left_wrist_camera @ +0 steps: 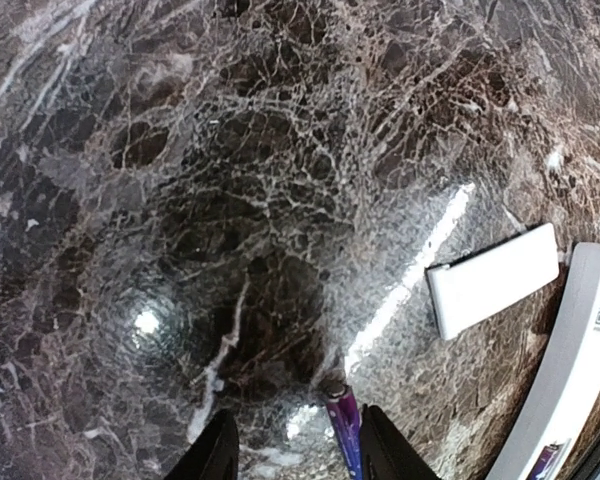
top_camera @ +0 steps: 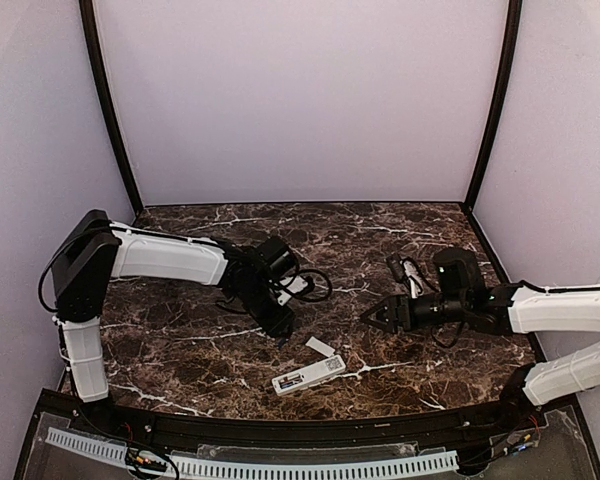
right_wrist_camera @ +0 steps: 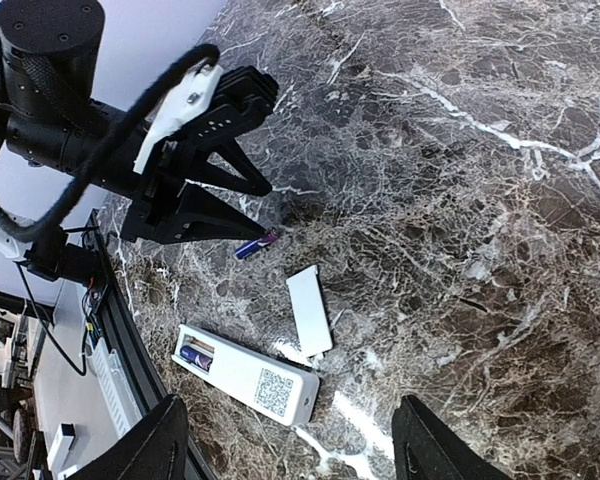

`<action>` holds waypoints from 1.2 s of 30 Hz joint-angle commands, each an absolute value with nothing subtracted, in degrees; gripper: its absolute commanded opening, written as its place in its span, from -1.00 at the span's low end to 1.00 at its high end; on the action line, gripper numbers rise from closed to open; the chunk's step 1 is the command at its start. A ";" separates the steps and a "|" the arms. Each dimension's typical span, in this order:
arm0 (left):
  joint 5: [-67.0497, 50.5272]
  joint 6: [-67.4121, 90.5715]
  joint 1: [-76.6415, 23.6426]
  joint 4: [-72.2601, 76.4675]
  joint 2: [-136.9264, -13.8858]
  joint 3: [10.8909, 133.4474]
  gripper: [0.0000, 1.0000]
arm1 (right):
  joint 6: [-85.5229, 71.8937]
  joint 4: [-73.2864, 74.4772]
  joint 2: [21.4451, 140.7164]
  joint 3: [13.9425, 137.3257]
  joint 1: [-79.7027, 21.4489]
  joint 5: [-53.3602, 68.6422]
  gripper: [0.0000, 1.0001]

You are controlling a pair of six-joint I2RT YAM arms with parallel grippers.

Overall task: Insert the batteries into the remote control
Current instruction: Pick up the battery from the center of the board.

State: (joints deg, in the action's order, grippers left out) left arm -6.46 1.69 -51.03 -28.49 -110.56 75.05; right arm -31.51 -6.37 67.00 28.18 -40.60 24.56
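The white remote control (top_camera: 308, 375) lies back side up near the table's front edge. One purple battery (right_wrist_camera: 198, 352) sits in its open recess (left_wrist_camera: 543, 460). The second battery (left_wrist_camera: 342, 425) lies on the marble between my left gripper's (left_wrist_camera: 300, 445) fingers, close against the right finger (left_wrist_camera: 385, 450). The jaws stand much wider than the battery and do not clamp it. From the right wrist, that battery (right_wrist_camera: 255, 245) shows under the left gripper (right_wrist_camera: 195, 200). My right gripper (top_camera: 380, 315) hovers open and empty to the right of the remote (right_wrist_camera: 245, 375).
A small white cover plate (top_camera: 321, 347) lies on the marble between the remote and the loose battery, also in the wrist views (left_wrist_camera: 492, 280) (right_wrist_camera: 310, 310). Black cables (top_camera: 310, 285) loop behind the left gripper. A black rail (top_camera: 300, 430) borders the front edge.
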 commanded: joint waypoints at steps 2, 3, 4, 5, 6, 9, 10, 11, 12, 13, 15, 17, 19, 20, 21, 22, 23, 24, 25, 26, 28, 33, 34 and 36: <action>-8.55 2.06 -51.30 -34.60 -113.26 78.07 -0.26 | -30.59 -6.76 65.99 27.07 -39.99 24.33 0.37; -8.49 2.13 -51.32 -34.91 -113.81 78.40 -0.28 | -30.56 -6.77 65.95 26.99 -39.92 24.31 0.36; -8.61 2.11 -51.32 -35.08 -114.08 78.58 -0.30 | -30.58 -6.77 65.90 26.93 -39.89 24.20 0.36; -8.61 2.11 -51.33 -35.38 -114.56 78.82 -0.35 | -30.62 -6.77 65.84 26.89 -39.90 24.17 0.36; -8.61 2.11 -51.33 -35.53 -115.06 78.92 -0.37 | -30.63 -6.77 65.83 26.82 -39.88 24.20 0.36; -8.54 1.77 -51.41 -36.17 -115.79 79.41 -0.52 | -30.59 -6.91 65.83 26.53 -39.82 24.14 0.35; -8.67 1.81 -51.41 -36.23 -116.05 79.48 -0.56 | -30.59 -6.94 65.85 26.54 -39.82 24.10 0.35; -8.76 2.06 -51.42 -36.63 -116.16 79.74 -0.64 | -30.63 -6.94 65.98 26.55 -39.80 24.19 0.35; -8.77 2.26 -51.42 -36.86 -116.25 79.86 -0.68 | -30.60 -6.94 65.96 26.60 -39.81 24.22 0.34; -8.52 2.76 -51.42 -37.38 -116.22 80.06 -0.72 | -30.63 -6.90 65.86 26.53 -39.80 24.31 0.35; -7.82 3.61 -51.39 -37.54 -115.58 79.75 -0.63 | -30.74 -6.98 65.63 26.41 -39.81 24.29 0.34; -6.73 4.48 -51.41 -36.50 -113.92 78.49 -0.57 | -30.94 -7.26 65.33 26.14 -39.77 24.24 0.33; -5.50 5.14 -51.39 -36.36 -112.52 77.88 -0.55 | -31.10 -7.46 65.21 25.95 -39.76 24.25 0.33; -5.12 5.30 -51.41 -36.64 -112.20 77.88 -0.55 | -31.14 -7.47 65.21 25.93 -39.76 24.33 0.33; -4.66 5.54 -51.46 -37.20 -112.04 77.87 -0.55 | -31.16 -7.45 65.21 25.91 -39.80 24.38 0.33; -4.49 5.76 -51.49 -37.78 -111.88 77.83 -0.53 | -31.21 -7.61 65.21 25.86 -39.81 24.35 0.33; -4.11 5.99 -51.54 -38.09 -111.79 77.68 -0.53 | -31.21 -7.70 65.15 25.77 -39.81 24.41 0.33; -3.90 6.16 -51.58 -38.75 -111.62 77.58 -0.52 | -31.21 -7.75 65.05 25.68 -39.79 24.36 0.33; -3.11 6.68 -51.63 -39.10 -111.58 77.55 -0.52 | -31.32 -7.80 65.00 25.61 -39.78 24.39 0.33; -2.70 6.90 -51.62 -39.81 -111.43 77.46 -0.52 | -31.34 -7.82 64.96 25.58 -39.80 24.37 0.33; -1.74 7.37 -51.93 -40.72 -111.30 77.42 -0.53 | -31.58 -8.11 64.86 25.34 -39.81 24.39 0.33; -1.83 8.32 -52.46 -41.00 -112.22 77.54 -0.61 | -31.82 -8.61 64.95 24.96 -39.76 24.63 0.32; -1.86 8.67 -52.46 -41.39 -112.53 77.81 -0.62 | -31.86 -8.61 64.95 24.96 -39.76 24.61 0.32; -1.87 9.64 -52.57 -42.04 -113.25 78.04 -0.62 | -31.93 -8.61 64.72 24.88 -39.76 24.63 0.32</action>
